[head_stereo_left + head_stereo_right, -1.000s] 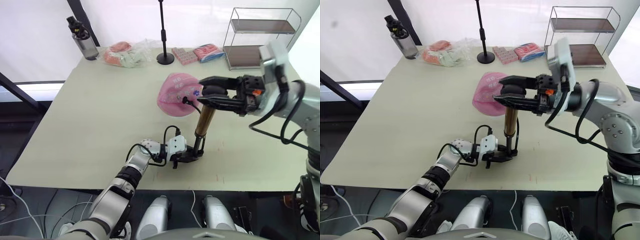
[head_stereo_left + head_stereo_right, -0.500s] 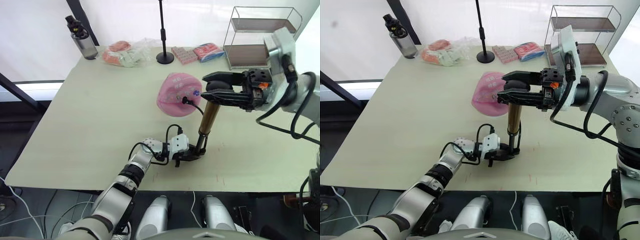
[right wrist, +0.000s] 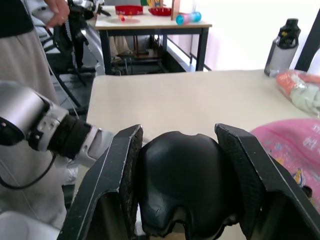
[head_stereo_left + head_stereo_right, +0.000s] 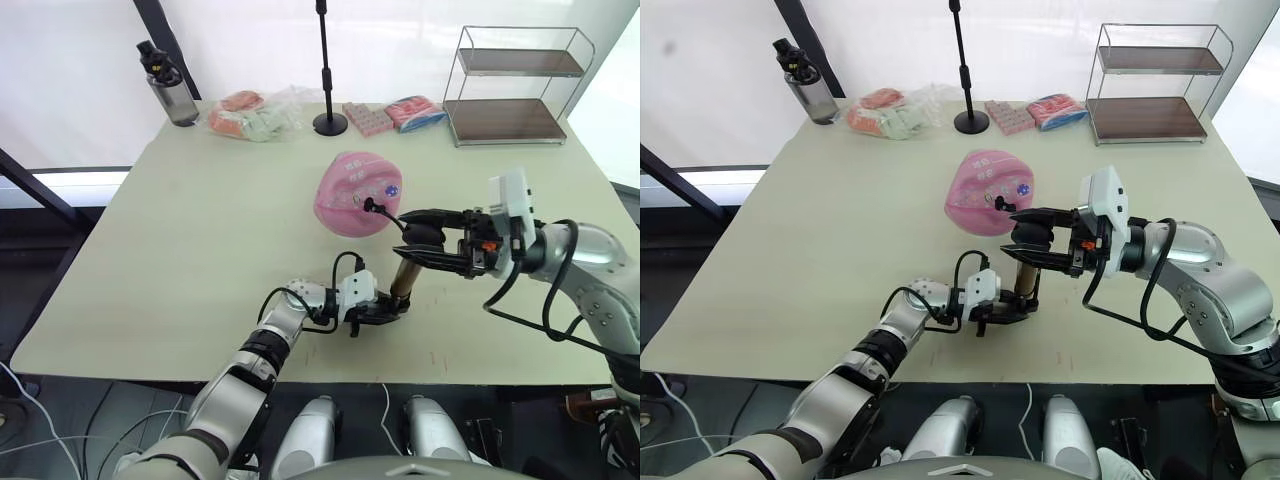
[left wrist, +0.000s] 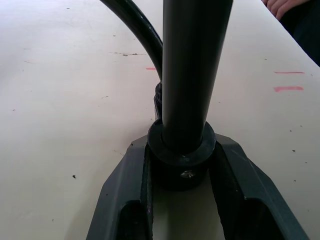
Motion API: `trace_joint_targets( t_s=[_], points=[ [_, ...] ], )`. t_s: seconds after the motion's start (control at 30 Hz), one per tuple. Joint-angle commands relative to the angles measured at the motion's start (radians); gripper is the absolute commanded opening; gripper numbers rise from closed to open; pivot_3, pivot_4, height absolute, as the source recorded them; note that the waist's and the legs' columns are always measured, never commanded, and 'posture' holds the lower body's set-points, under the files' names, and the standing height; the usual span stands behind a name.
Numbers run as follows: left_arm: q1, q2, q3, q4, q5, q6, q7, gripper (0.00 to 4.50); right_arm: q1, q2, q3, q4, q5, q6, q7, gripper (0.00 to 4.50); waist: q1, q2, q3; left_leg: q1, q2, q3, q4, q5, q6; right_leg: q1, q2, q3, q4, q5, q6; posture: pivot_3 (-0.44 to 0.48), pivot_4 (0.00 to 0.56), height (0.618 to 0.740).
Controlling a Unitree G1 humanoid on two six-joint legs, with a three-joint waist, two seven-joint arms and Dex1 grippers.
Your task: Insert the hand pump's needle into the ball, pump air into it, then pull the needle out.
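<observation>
Handle now pushed down since earlier. Right gripper (image 4: 1038,252) clamps the hand pump (image 4: 1022,278) T-handle; left gripper (image 4: 1002,306) pinches its base near the table (image 4: 790,250) front edge, steadying it; hose reaches the ball (image 4: 985,192).

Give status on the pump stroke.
Left gripper clamps hand pump base. Right gripper shut on T-handle, low. Needle in ball. Nothing in the way.

No legible text on anything
</observation>
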Motion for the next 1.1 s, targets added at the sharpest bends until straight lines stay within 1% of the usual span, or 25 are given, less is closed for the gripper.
trace_joint_targets(
  t_s=[0.03, 0.3, 0.5, 0.73, 0.87, 1.1],
  points=[
    [0.038, -0.011, -0.042, 0.031, 0.038, -0.009, -0.042, 1.07, 0.085, 0.010, 0.084, 0.086, -0.169, -0.080, -0.004, 1.82, 0.000, 0.001, -0.001, 0.000, 0.000, -0.002, 0.000, 0.000, 0.000, 0.002, 0.001, -0.002, -0.003, 0.000, 0.000, 0.000, 0.150, 0.740],
    [0.036, -0.020, -0.034, 0.041, 0.033, -0.008, -0.059, 1.07, 0.141, 0.068, 0.145, 0.166, -0.272, -0.180, -0.008, 1.82, 0.001, 0.002, -0.003, 0.001, 0.000, -0.003, -0.001, 0.000, 0.000, 0.005, 0.000, -0.002, -0.007, 0.000, 0.000, 0.000, 0.150, 0.740],
    [0.033, -0.023, -0.034, 0.046, 0.036, -0.011, -0.057, 1.07, 0.147, 0.090, 0.127, 0.176, -0.263, -0.200, -0.011, 1.82, 0.001, 0.002, -0.003, 0.001, 0.000, -0.003, -0.001, 0.000, 0.000, 0.006, 0.001, -0.003, -0.007, 0.000, 0.000, 0.000, 0.150, 0.740],
    [0.034, -0.035, -0.031, 0.039, 0.027, 0.001, -0.067, 1.07, 0.076, 0.058, 0.026, 0.088, -0.142, -0.106, 0.004, 1.82, 0.004, 0.002, -0.003, 0.000, 0.000, -0.004, -0.001, 0.000, 0.000, 0.006, 0.000, -0.003, -0.007, 0.000, 0.000, 0.000, 0.150, 0.740],
    [0.027, -0.047, -0.032, 0.033, 0.027, 0.010, -0.077, 1.07, 0.023, 0.008, -0.070, 0.009, 0.003, 0.004, 0.019, 1.82, 0.006, 0.003, -0.001, -0.003, -0.001, -0.004, -0.001, 0.000, 0.000, 0.004, -0.001, -0.004, -0.008, 0.000, 0.000, 0.000, 0.150, 0.740],
    [0.016, -0.067, -0.036, 0.035, 0.039, 0.008, -0.081, 1.07, -0.058, -0.069, -0.190, -0.038, 0.143, 0.105, 0.029, 1.82, 0.005, 0.004, 0.000, -0.004, -0.001, -0.004, -0.001, 0.000, 0.000, 0.002, -0.001, -0.004, -0.008, 0.000, 0.000, 0.000, 0.150, 0.740]
  ],
)
